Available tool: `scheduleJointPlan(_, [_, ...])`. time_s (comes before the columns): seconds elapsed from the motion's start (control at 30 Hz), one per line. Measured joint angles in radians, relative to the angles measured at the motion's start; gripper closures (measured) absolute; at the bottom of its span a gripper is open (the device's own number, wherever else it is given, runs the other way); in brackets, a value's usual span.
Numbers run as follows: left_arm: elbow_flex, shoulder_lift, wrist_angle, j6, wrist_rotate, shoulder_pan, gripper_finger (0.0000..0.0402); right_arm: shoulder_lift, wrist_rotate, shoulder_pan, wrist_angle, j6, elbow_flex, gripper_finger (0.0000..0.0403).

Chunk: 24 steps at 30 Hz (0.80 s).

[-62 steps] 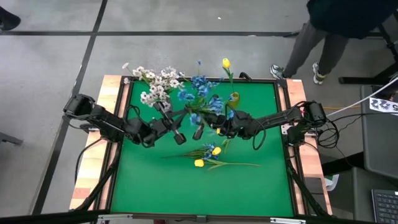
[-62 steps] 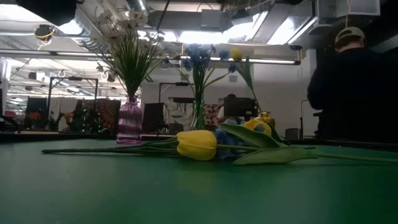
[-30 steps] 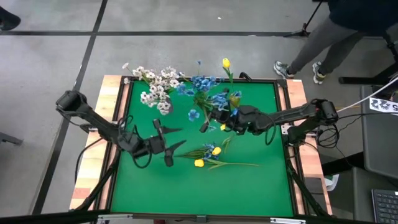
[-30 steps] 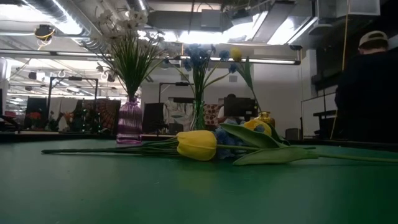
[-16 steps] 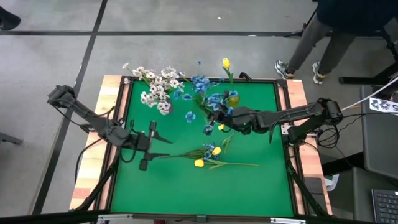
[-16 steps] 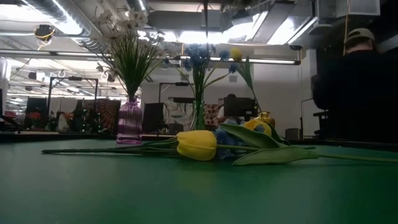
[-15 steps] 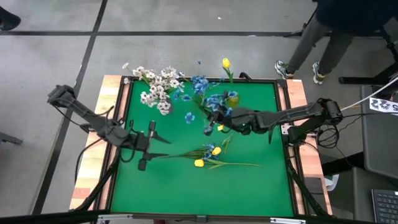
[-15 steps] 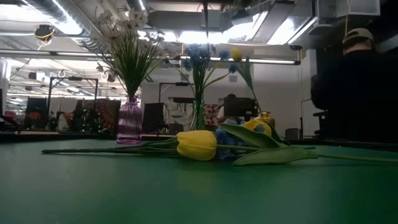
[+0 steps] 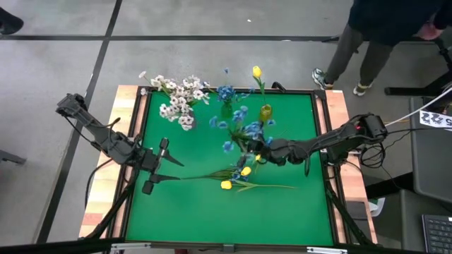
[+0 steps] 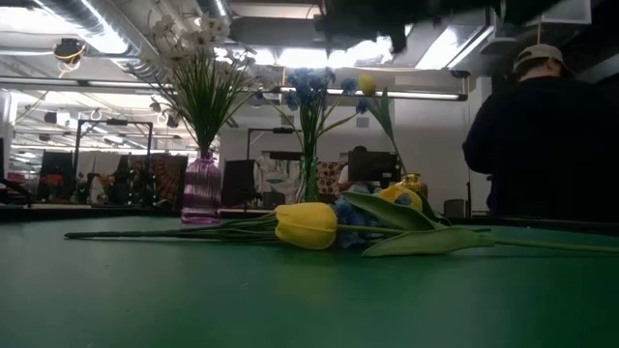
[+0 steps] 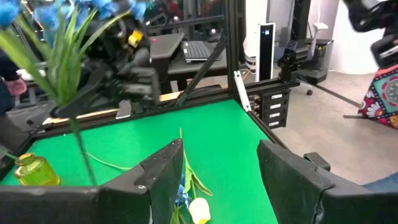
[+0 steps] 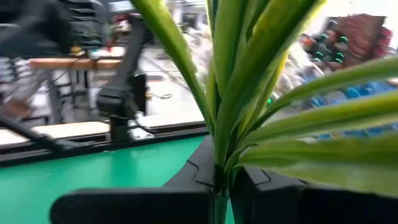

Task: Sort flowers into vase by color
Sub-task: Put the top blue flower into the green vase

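My right gripper (image 9: pixel 257 152) is over the middle of the green table, shut on a blue flower sprig (image 9: pixel 237 131); the left wrist view shows that sprig (image 11: pixel 60 43) standing tall. A few yellow and blue flowers (image 9: pixel 236 176) lie flat on the mat, a yellow bud (image 10: pixel 306 224) nearest the low camera. At the far edge stand a purple vase (image 10: pixel 201 188) of white flowers (image 9: pixel 176 102), a clear vase (image 10: pixel 308 180) of blue flowers (image 9: pixel 226 94), and a yellow vase (image 9: pixel 265 111) with one yellow bud (image 9: pixel 257 71). My left gripper (image 9: pixel 155 168) is open near the left edge. My right gripper pinches the blue sprig's green stem with its long leaves (image 12: pixel 219 163) between its two shut fingers. The fingers come level from the table's right side, across the stem. The sprig stands roughly upright, blooms above the fingers and bare stem (image 11: pixel 79 149) hanging below.
The table has a raised black frame (image 9: pixel 134 134). A person (image 10: pixel 542 135) stands beyond the far right corner. Bare green mat (image 9: pixel 212 212) lies along the near side.
My left gripper has drawn back toward the table's left edge, and has opened. My right gripper has carried the blue sprig away from the vases toward the near edge, over the flowers lying on the mat.
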Motion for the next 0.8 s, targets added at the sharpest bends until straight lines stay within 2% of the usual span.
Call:
scheduleJointPlan(0.1, [0.000,-0.006,-0.006,0.010,0.000,-0.004,0.0197,0.019,0.011,-0.027,0.119,-0.057,-0.025,0.0388])
scheduleJointPlan(0.17, [0.000,-0.007,-0.003,0.030,0.000,-0.004,0.0197,0.029,-0.027,-0.057,0.150,-0.111,-0.012,0.0388])
scheduleJointPlan(0.37, [-0.012,-0.008,0.004,0.053,-0.001,-0.003,0.0197,0.080,-0.165,-0.180,0.149,-0.150,0.020,0.0388])
scheduleJointPlan(0.57, [-0.048,-0.012,-0.020,0.029,-0.002,-0.003,0.0197,0.123,-0.188,-0.262,0.156,-0.158,0.019,0.0388])
scheduleJointPlan(0.8, [-0.049,-0.012,-0.060,0.003,-0.003,-0.003,0.0197,0.129,-0.258,-0.328,0.222,-0.242,0.019,0.0388])
